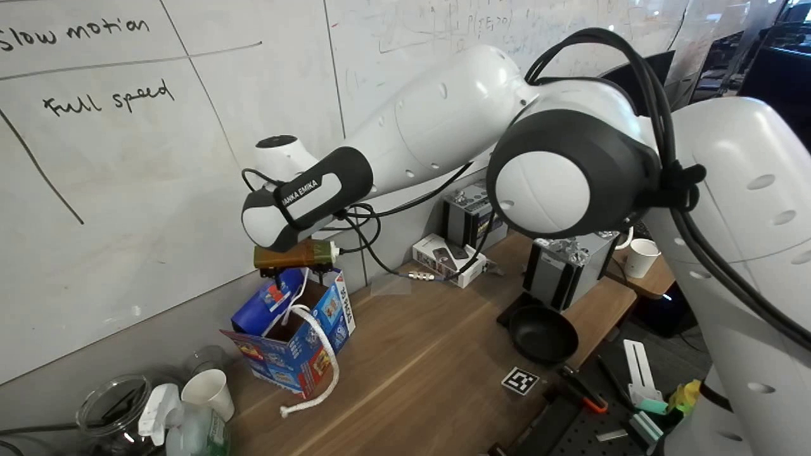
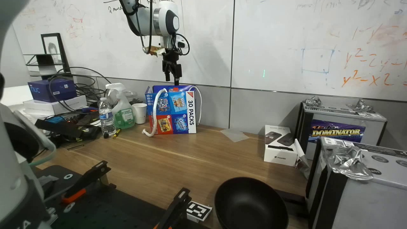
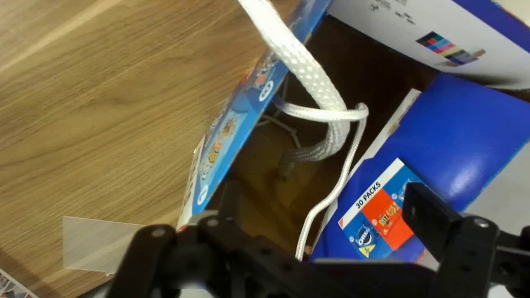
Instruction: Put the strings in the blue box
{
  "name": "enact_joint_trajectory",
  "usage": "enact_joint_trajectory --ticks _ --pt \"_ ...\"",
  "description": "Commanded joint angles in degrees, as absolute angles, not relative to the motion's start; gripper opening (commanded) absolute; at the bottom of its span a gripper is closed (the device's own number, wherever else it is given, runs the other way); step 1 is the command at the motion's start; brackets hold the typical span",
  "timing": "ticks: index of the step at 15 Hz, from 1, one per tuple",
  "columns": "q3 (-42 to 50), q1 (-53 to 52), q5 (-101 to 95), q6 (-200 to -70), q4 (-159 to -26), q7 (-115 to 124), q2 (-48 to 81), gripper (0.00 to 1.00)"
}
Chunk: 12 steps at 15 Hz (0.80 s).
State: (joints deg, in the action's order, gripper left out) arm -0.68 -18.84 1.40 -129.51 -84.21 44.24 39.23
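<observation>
The blue box stands upright on the table with its top flaps raised; both exterior views show it. Over its rim drape the white strings. A thick one has one end inside the box and the other down on the table outside. A thinner one loops around the thick one in the wrist view, and part of a thin string hangs down outside the box. My gripper is above the box opening, its fingers wide apart. The thin string passes through the gap without being gripped.
A white cup, a spray bottle and a water bottle stand beside the box. A black pan, a white phone carton and grey metal devices occupy the table's far side. The whiteboard wall rises close behind the box.
</observation>
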Motion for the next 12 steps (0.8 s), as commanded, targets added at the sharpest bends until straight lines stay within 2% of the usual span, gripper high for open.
enact_joint_trajectory --ticks 1,8,12 --pt "-3.5 -16.7 1.9 -121.3 -86.3 35.2 34.0 1.00" --pt "-7.8 -12.6 9.4 -113.9 -93.9 19.2 22.3 1.00" --pt "-7.7 -12.9 7.8 -119.0 -106.6 14.8 14.5 1.00"
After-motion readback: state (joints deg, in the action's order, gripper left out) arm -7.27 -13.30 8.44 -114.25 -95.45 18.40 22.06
